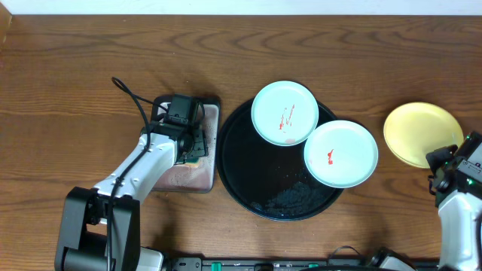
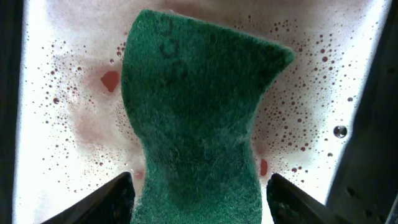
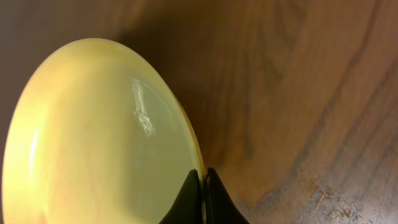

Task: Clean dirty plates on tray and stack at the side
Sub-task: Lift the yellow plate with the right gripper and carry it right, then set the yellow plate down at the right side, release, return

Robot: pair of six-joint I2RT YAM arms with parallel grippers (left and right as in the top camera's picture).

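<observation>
Left hand on sponge; right hand on plate

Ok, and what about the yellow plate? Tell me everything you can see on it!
The yellow plate is small, round and shallow, pale yellow, smooth and shiny. No red sauce shows on it, only a bright glint of light. It is off the black tray, over the wooden table to the tray's right. The right gripper pinches its rim, fingers closed on the edge. It is lifted a little, tilted up off the table.
</observation>
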